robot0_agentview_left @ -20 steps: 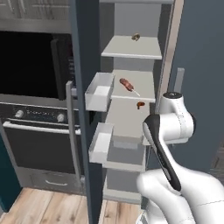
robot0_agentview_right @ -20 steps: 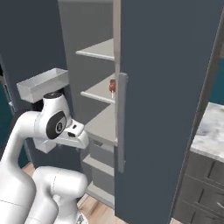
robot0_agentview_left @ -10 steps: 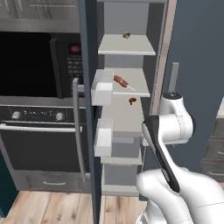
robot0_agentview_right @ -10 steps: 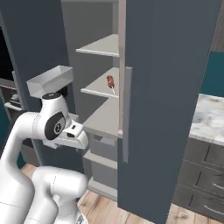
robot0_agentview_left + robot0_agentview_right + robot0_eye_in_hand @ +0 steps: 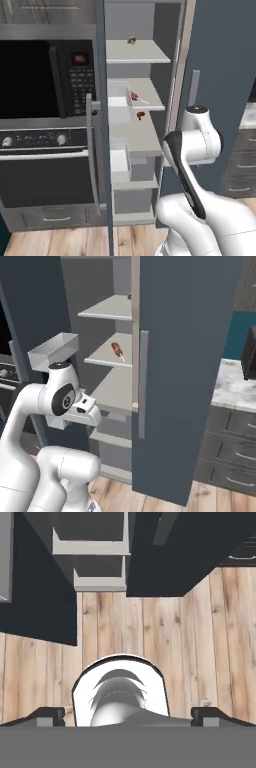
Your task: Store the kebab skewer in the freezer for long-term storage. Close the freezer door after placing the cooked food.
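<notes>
A rendered kitchen with a pale wooden plank floor point(image 5: 150, 637) was shown, with a black-glass built-in microwave point(image 5: 45, 75) and a black oven point(image 5: 45, 170) stacked at the far left. Beside them stood the tall dark blue-grey two-door freezer point(image 5: 35, 311), its pale grey inner shelves point(image 5: 135, 137) exposed. The narrow dark blue-grey freezer door point(image 5: 102, 125) with the long silver vertical handle point(image 5: 90, 150) was seen edge-on and swung wide, pale bins on its inner face; the matching right door point(image 5: 190, 356) was shut.

The kebab skewer point(image 5: 117, 350), a thin pale stick threaded with small red-orange chunks, was seen lying flat on the second shelf from the top, well inside the compartment. A small brown item point(image 5: 140, 116) lay on the shelf below it and another small object point(image 5: 132, 40) on the top shelf.

The two-finger gripper point(image 5: 128, 714) was pointed down at the floor, its dark fingertips point(image 5: 47, 714) spread as wide as they go and nothing held between them.

The skewer was judged light, its stick stiff but slender and its chunks soft and possibly slippery, so any regrasp would best be made across the middle. With the food stored, the open door remained to be pushed shut, best pressed on its broad outer panel near the handle.
</notes>
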Available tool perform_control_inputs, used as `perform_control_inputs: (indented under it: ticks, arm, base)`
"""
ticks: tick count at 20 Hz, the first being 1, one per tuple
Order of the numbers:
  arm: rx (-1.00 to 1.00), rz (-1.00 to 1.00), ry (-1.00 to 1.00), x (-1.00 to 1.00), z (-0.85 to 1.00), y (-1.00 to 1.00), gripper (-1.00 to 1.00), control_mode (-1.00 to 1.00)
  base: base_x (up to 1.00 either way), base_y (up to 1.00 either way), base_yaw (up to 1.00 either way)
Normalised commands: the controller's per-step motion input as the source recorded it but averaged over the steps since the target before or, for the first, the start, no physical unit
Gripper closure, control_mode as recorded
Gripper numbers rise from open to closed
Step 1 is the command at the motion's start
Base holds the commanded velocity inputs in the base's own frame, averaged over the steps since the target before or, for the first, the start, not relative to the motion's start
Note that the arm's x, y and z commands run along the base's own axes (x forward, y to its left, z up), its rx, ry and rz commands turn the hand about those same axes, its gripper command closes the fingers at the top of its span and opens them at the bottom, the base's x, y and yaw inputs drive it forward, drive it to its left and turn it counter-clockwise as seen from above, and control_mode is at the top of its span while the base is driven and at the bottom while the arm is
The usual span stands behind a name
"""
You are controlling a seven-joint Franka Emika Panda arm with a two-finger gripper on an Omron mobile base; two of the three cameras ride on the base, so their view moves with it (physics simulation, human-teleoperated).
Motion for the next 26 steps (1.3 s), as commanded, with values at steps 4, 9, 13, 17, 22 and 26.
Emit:
perform_control_inputs:
  ticks: [4, 9, 13, 17, 22, 26]
  arm:
    - [0.0, 0.0, 0.0, 0.0, 0.0, 0.0, -1.0, 1.0]
    - [0.0, 0.0, 0.0, 0.0, 0.0, 0.0, -1.0, 1.0]
    - [0.0, 0.0, 0.0, 0.0, 0.0, 0.0, -1.0, 1.0]
    - [0.0, 0.0, 0.0, 0.0, 0.0, 0.0, -1.0, 1.0]
    - [0.0, 0.0, 0.0, 0.0, 0.0, 0.0, -1.0, 1.0]
    - [0.0, 0.0, 0.0, 0.0, 0.0, 0.0, -1.0, 1.0]
  base:
    - [-0.31, 0.4, -0.26]
    - [-0.29, 0.52, -0.19]
    - [-0.24, 0.47, -0.15]
    - [-0.19, 0.25, -0.1]
    - [-0.28, 0.17, -0.06]
    - [-0.26, 0.21, -0.02]
